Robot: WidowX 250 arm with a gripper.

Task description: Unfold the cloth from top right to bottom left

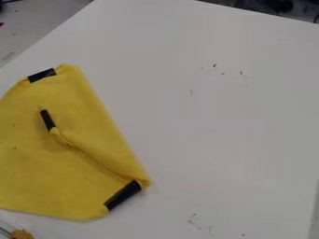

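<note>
A yellow cloth (56, 172) lies on the left part of the white table (218, 130), partly folded over itself. Its folded flap runs from the top corner down to the lower right, with a rolled edge across the middle. Black tape marks the cloth at the top, at the lower right corner and at the tip of the flap near the middle. The cloth's left side runs out of the view.
Small dark marks dot the table at the upper right and along the bottom. An orange-brown object (22, 234) sits at the bottom left corner beside a grey, rounded edge. Dark items lie beyond the table's top right edge.
</note>
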